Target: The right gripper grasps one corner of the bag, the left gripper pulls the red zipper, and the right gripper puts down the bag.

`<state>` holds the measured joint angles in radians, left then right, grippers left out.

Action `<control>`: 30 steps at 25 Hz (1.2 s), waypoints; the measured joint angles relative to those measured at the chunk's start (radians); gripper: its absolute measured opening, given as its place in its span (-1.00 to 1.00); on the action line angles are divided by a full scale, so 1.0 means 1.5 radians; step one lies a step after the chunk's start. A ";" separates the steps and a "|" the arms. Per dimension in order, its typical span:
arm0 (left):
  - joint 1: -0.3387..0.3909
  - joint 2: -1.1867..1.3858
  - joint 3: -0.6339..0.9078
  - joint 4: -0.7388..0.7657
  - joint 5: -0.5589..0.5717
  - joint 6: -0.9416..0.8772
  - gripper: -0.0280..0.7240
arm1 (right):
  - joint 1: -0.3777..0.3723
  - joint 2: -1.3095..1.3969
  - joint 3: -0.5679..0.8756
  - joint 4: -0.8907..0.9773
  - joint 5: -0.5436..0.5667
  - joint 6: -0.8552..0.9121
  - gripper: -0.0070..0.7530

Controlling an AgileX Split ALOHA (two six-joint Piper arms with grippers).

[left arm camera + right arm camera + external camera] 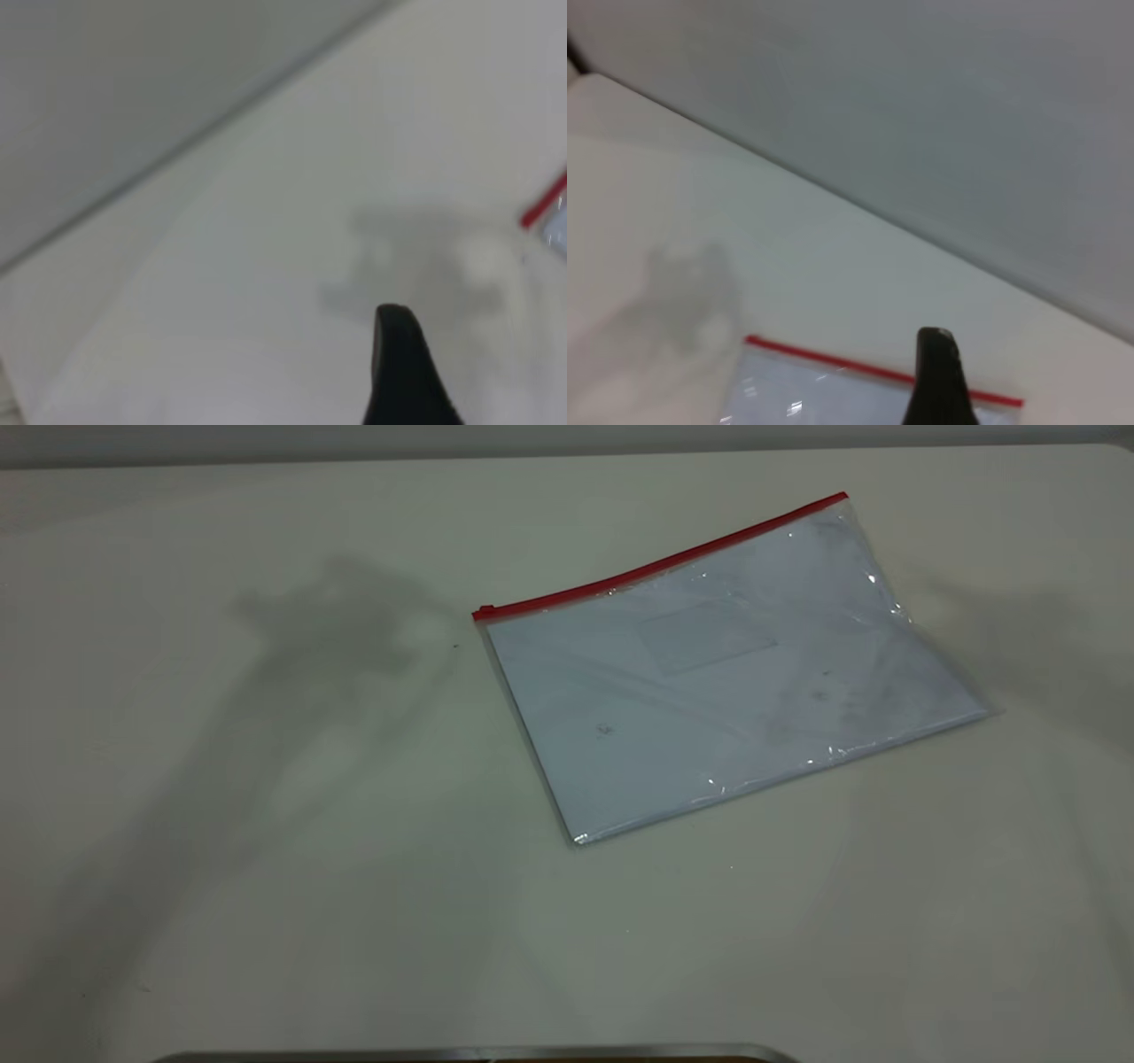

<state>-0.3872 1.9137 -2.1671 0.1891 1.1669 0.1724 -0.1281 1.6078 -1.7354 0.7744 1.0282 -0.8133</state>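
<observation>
The bag point(726, 682), a clear pouch with pale paper inside, lies flat on the table right of centre. Its red zipper point(656, 567) runs along the far long edge, with the small slider tab point(483, 612) at the left end and the corner of the bag point(846, 498) at the right end. Neither arm appears in the exterior view. In the left wrist view, the left gripper point(396, 319) shows as one black tip above bare table, apart from the zipper's end point(542, 205). The right gripper point(935, 341) is high up and nearer than the bag, also one tip in view, though open.
The pale table point(266, 824) stretches wide to the left and in front of the bag. An arm's shadow point(328, 620) falls left of the slider. A grey wall point(921, 106) rises behind the table's far edge. A metal rim point(478, 1054) shows at the near edge.
</observation>
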 joint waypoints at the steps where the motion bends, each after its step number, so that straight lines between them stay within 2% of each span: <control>1: 0.000 -0.030 0.001 0.000 0.000 0.000 0.42 | 0.000 -0.018 0.000 -0.002 0.019 0.015 0.58; 6: 0.000 -0.185 0.087 0.001 0.000 -0.002 0.42 | 0.000 -0.094 0.000 -0.003 0.135 0.071 0.58; 14: 0.000 -0.437 0.307 -0.006 0.000 -0.065 0.42 | 0.000 -0.202 0.019 0.005 0.138 0.163 0.58; 19: 0.000 -0.577 0.421 -0.037 0.000 -0.108 0.42 | 0.000 -0.346 0.147 0.008 0.138 0.168 0.58; 26: -0.001 -0.774 0.623 -0.051 0.000 -0.100 0.42 | 0.000 -0.592 0.367 0.001 0.138 0.160 0.58; 30: -0.001 -0.898 0.732 -0.077 0.001 -0.096 0.42 | 0.000 -0.719 0.456 -0.037 0.138 0.164 0.58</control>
<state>-0.3881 0.5672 -1.0692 0.0731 1.1679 0.0286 -0.1281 0.5292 -1.0512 0.7191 1.2350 -0.5674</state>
